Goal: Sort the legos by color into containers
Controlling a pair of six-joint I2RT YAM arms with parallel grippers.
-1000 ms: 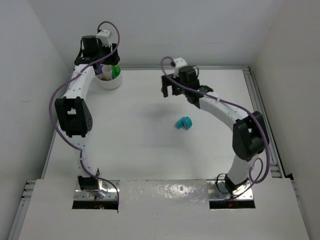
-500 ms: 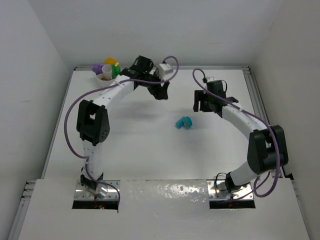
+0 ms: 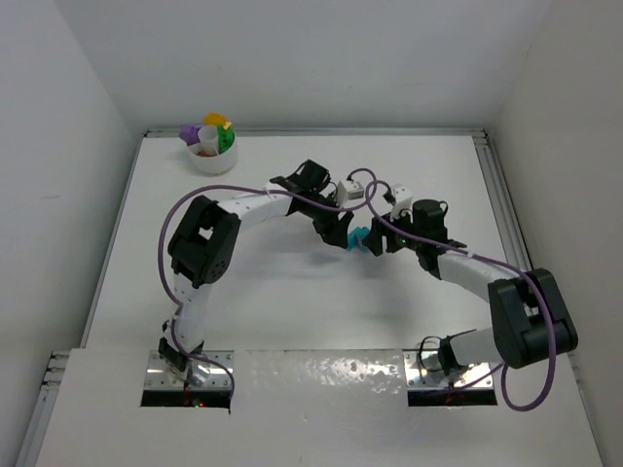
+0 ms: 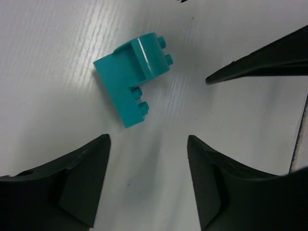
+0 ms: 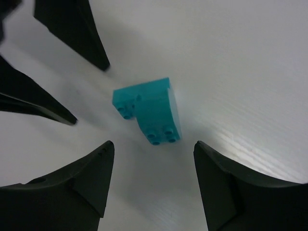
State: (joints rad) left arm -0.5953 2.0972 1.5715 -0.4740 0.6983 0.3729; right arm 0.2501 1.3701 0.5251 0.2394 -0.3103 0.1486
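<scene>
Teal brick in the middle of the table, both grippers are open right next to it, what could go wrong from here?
1. The left gripper and right gripper crowd the same teal brick; they could collide if both close in.
2. The brick lies loose, not yet between either set of jaws, so a fingertip may shove it away.
3. The bowl sits at the far left corner: a long carry.

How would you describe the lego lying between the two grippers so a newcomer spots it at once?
Look at the middle of the white table, where the left gripper and right gripper face each other. On the bare surface between them lies the teal lego, a stepped brick with studs. It is the only one outside the white bowl at the far left corner.
</scene>
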